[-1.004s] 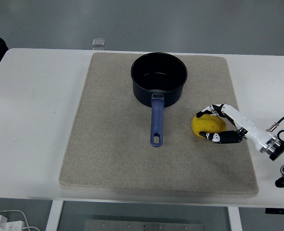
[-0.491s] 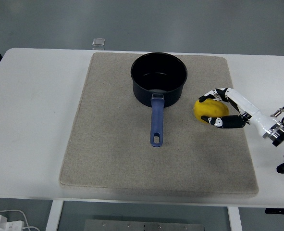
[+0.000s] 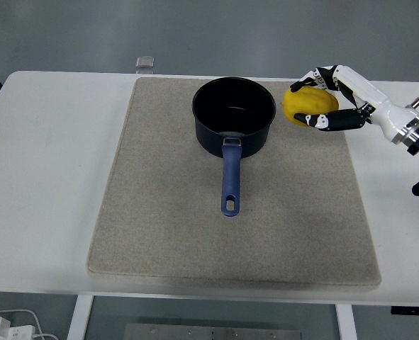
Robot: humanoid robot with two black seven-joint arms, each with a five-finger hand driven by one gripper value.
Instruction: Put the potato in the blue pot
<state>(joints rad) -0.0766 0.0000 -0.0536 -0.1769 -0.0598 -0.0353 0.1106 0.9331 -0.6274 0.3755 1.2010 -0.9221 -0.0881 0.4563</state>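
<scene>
Now, the head view, the only 1 on offer: the right hand (image 3: 330, 99) is in from the right edge, fingers (image 3: 334, 120) wrapped around the yellow potato (image 3: 308, 105), thumb side over the top and the other digits curled under its near side. The potato is clamped and looks to be clear of the mat, just to the right of the blue pot (image 3: 234, 117) and roughly level with its rim, with a narrow gap between the 2. The pot sits upright toward the far edge of the beige mat (image 3: 166, 212), its dark inside showing, and its blue handle (image 3: 230, 180) points straight back at the near edge of the white table (image 3: 46, 177). Beyond the pot to the left, a small clear square object (image 3: 146, 62) lies at the table's far edge. Only a black bit of the left arm shows, at the left edge.
</scene>
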